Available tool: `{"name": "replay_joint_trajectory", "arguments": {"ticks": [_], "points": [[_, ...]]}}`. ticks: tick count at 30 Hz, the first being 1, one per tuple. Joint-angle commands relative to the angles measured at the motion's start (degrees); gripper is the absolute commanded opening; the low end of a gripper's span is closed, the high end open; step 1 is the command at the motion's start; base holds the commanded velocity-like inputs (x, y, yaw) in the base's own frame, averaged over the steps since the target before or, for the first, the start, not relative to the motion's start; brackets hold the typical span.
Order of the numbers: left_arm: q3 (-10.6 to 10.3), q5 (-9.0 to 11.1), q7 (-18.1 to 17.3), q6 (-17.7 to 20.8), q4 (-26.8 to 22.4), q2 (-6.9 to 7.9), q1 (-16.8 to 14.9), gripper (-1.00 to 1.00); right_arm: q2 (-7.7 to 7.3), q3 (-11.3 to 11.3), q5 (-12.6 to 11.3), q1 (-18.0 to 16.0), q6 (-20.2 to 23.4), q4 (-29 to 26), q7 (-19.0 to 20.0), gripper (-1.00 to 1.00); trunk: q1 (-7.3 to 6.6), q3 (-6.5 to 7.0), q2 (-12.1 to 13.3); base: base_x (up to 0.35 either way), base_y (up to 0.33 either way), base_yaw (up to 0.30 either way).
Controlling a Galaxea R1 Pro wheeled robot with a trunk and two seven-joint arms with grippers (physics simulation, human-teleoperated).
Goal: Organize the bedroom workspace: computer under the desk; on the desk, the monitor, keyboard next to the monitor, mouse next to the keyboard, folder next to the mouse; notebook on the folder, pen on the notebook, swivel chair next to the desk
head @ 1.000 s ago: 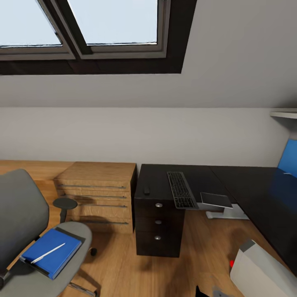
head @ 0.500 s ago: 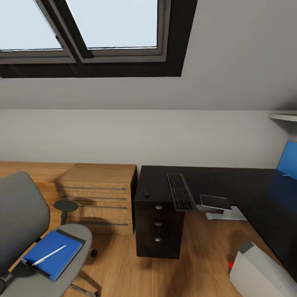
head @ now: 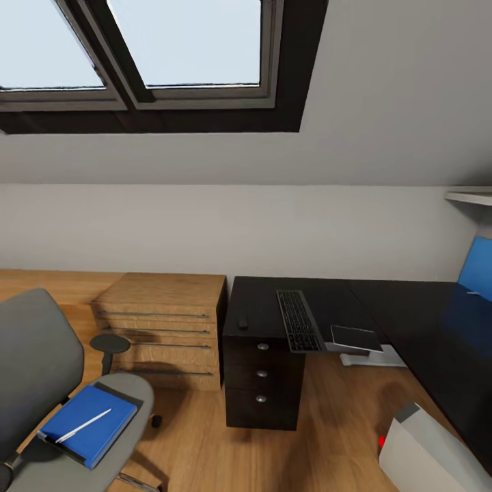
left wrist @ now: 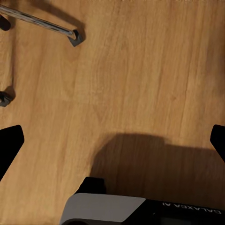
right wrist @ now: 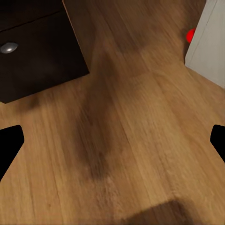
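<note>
black desk (head: 417,311), keyboard (head: 298,320), mouse (head: 242,322)

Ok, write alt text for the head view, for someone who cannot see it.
A black desk with a three-drawer unit holds a keyboard and a small mouse. At lower left, a grey swivel chair carries a blue folder with a white pen on top. A light-wood chest stands between them under a skylight.

Upside-down "GALAXEA" on robot body (left wrist: 187,211)
</note>
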Motion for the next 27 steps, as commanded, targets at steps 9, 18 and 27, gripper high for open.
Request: {"name": "replay_joint_trajectory", "arguments": {"ticks": [9, 18, 27], "points": [[-0.4, 0.6, 0.2, -0.3, 0.0, 0.02, -0.1, 1.00, 0.02, 0.5, -0.2, -0.1, -0.2, 0.1, -0.3, 1.00, -1.98, 1.55, 3.6, 0.000, 0.000, 0.000], [-0.4, 0.6, 0.2, -0.3, -0.1, 0.02, -0.1, 1.00, 0.02, 0.5, -0.2, -0.1, -0.2, 0.1, -0.3, 1.00, -3.96, 3.16, 7.2, 0.000, 0.000, 0.000], [-0.4, 0.6, 0.2, -0.3, 0.0, 0.00, -0.1, 1.00, 0.02, 0.5, -0.2, -0.1, -0.2, 0.1, -0.3, 1.00, -5.93, 4.78, 10.8, 0.000, 0.000, 0.000]]}}
